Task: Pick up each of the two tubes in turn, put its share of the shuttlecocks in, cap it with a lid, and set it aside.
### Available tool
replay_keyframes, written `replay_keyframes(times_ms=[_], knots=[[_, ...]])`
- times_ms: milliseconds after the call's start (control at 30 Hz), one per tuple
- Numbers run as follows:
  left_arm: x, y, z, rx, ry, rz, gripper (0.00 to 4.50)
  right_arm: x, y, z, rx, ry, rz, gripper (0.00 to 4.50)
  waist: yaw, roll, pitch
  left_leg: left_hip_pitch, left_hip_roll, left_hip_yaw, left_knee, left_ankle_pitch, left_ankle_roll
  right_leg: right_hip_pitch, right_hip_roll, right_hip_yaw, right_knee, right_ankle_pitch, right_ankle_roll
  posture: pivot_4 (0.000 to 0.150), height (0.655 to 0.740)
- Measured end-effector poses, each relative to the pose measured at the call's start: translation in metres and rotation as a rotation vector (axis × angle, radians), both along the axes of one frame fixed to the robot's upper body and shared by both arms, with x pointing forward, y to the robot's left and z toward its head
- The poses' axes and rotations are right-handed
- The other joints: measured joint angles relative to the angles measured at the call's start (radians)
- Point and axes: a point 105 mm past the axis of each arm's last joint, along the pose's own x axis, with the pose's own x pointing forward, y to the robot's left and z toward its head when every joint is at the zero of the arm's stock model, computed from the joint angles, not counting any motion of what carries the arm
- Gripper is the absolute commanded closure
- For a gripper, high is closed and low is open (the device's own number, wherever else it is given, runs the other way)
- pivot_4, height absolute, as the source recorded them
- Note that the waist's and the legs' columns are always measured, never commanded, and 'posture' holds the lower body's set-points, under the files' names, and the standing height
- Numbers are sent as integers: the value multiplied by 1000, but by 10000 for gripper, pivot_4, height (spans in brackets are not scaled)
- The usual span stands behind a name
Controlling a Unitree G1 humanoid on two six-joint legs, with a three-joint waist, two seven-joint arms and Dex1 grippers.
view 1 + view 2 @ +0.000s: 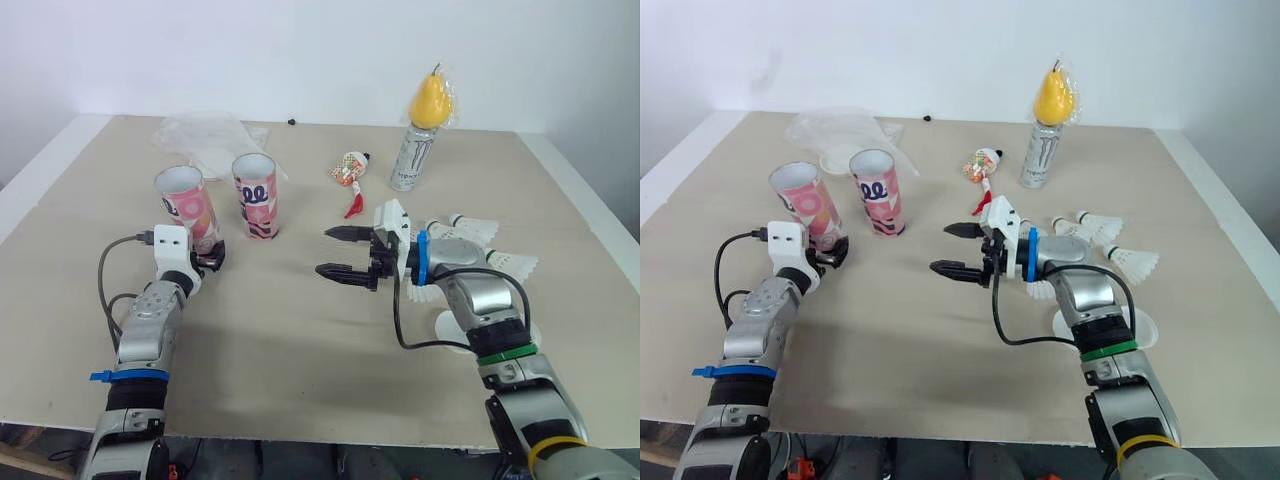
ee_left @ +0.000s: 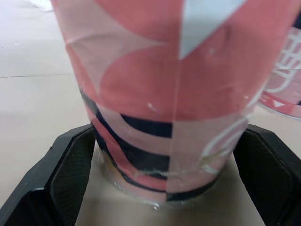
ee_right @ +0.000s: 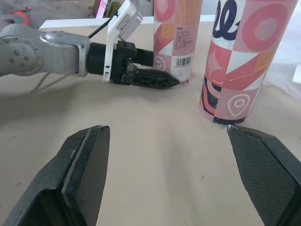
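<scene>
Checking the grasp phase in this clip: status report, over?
Left hand shut on left tube, low at base; tube standing on table. Right hand open, hovering mid-table. Shuttlecocks loose by right arm. Second tube close beside, not touching.

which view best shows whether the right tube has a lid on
The left eye view: it looks down on the right tube and its open, lidless rim. The right eye view shows the same. The right wrist view catches its side wall, top cut off; the left wrist view, just an edge.
</scene>
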Motion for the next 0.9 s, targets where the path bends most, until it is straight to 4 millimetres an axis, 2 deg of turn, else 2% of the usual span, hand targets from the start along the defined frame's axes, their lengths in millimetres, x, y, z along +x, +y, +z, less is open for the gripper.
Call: replay_keyframes(times_ms=[433,600,667,767,900], knots=[[23,0,5,1,17,-66,0,1,-1,-1,-15,-3,-7,2110,0,0,0,0,0,0,0,0,0,0,0,0,0,0,0,1500,7400],[26,-2,4,21,21,-95,0,0,-1,-1,-15,0,-7,2110,0,0,0,0,0,0,0,0,0,0,0,0,0,0,0,1500,7400],[26,-2,4,25,18,-99,5386,0,-1,-1,-16,1,-5,0,0,0,0,0,0,0,0,0,0,0,0,0,0,0,0,1500,7400],[26,-1,5,26,12,-95,14243,-1,-1,-1,-16,-2,-3,0,0,0,0,0,0,0,0,0,0,0,0,0,0,0,0,1500,7400],[26,0,5,28,7,-87,14243,-1,-1,-1,-16,-2,-4,0,0,0,0,0,0,0,0,0,0,0,0,0,0,0,0,1500,7400]])
